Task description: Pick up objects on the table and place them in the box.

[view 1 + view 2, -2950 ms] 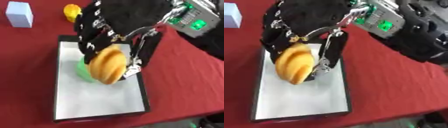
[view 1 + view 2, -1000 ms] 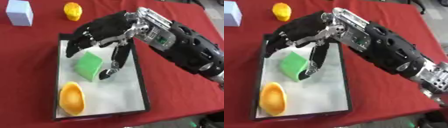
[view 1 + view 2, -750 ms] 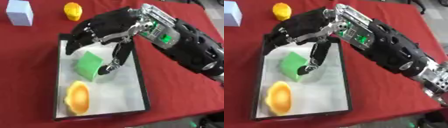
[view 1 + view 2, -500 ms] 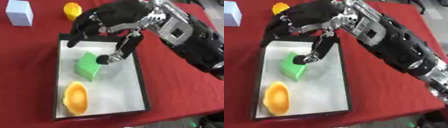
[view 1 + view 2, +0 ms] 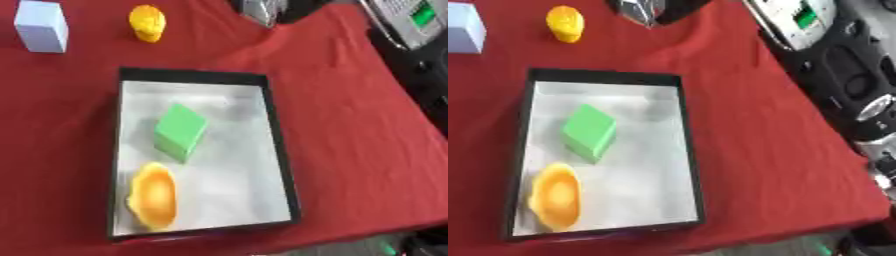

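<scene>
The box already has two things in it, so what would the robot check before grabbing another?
1. Box has free floor: ok.
2. Green block inside, clear of the rim: ok.
3. Toy bread roll inside, at the near end: ok.
4. Yellow piece on the cloth, unblocked: ok.
5. Pale block on the cloth, unblocked: ok.
6. Robot hand open and ready: cannot tell, fingers not clearly in view.

Red tablecloth (image 5: 350, 125) spread under whole scene. Grey floor strip (image 5: 798, 248) seen past cloth's near edge. Small green glow (image 5: 822, 248) noted there, unidentified.
</scene>
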### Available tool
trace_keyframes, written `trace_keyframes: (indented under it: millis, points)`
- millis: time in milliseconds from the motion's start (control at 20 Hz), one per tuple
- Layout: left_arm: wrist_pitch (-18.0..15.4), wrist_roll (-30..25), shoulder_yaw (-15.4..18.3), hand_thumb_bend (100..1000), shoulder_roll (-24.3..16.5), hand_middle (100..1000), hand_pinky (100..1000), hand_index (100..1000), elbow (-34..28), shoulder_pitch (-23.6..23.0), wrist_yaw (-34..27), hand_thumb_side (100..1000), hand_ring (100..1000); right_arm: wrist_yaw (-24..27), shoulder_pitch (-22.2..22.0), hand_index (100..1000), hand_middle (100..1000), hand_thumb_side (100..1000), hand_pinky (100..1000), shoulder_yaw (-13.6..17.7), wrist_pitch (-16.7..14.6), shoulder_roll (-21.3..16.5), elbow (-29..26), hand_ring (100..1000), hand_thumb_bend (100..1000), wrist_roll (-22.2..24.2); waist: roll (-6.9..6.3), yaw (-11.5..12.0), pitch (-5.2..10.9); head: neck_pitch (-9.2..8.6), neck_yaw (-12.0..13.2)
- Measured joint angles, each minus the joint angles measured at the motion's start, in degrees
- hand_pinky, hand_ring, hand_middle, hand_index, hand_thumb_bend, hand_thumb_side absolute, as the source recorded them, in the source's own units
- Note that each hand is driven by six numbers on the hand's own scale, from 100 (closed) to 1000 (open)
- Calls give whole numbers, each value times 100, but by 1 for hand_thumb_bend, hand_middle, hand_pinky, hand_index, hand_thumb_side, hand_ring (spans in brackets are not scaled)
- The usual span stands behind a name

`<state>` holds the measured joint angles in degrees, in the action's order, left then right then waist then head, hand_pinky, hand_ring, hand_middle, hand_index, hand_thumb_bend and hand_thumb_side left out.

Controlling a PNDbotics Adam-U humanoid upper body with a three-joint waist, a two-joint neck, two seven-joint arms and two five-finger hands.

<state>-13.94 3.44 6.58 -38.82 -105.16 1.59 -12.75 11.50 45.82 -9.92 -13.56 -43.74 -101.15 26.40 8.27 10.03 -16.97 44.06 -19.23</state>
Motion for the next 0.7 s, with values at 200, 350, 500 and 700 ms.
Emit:
trace_keyframes:
  millis: [200,350,500,700]
  points:
    - [-58,65,80,100,-5,728,846,805,-120,125,-133,679,795,1130,-350,894,761,456,971,507,283,-159,212,819,100,-205,-31,-34,0,-41,57]
    - [-109,131,148,100,-76,732,846,810,-240,251,-233,669,797,2011,-715,886,757,372,969,922,478,-247,223,812,100,-373,-114,-83,0,-55,133]
    - [-181,187,188,100,-247,745,847,825,-363,371,-293,653,802,2581,-1070,873,741,316,967,1337,650,-264,151,797,100,-541,-192,-143,0,-100,221]
    - [-326,185,205,100,-645,758,851,843,-446,586,-288,627,813,2985,-1508,888,745,351,970,1814,806,-225,-57,789,100,-846,-261,-229,0,-171,335]
